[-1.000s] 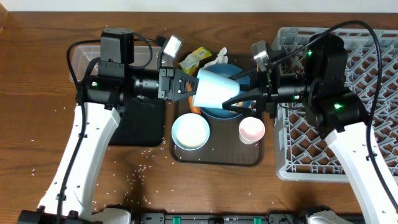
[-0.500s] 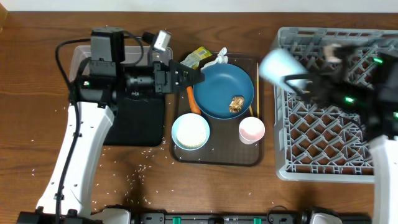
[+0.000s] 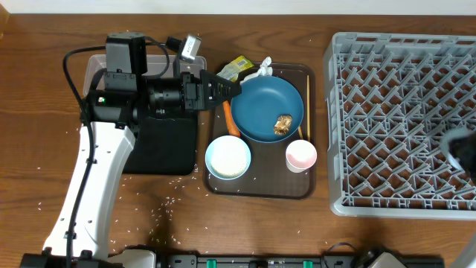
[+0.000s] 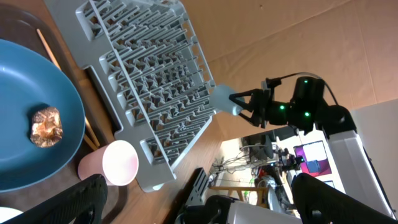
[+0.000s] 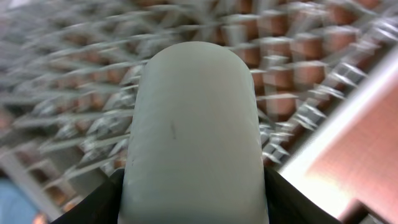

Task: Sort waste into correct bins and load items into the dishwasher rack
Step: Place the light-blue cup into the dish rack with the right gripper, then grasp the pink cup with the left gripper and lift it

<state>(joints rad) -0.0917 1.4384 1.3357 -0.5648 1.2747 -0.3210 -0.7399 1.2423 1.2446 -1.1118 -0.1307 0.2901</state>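
— What is being shown nearest?
— Loose rice grains [image 3: 167, 205] are being shown scattered on the table. Just beyond, the white bowl [image 3: 228, 158] and pinkish-white cup [image 3: 301, 155] are being borne by the brown tray [image 3: 260, 182].
— And the claws?
— At the right, the light-blue cup [image 4: 221, 99] is being clamped by the right gripper [image 4: 232, 104] above the dishwasher rack [image 3: 401, 112]. Farther, the left gripper [image 3: 232, 88] is being held wide open at the left rim of the dark-blue dish [image 3: 256, 112], where the brown lump [image 3: 282, 124] is lying.
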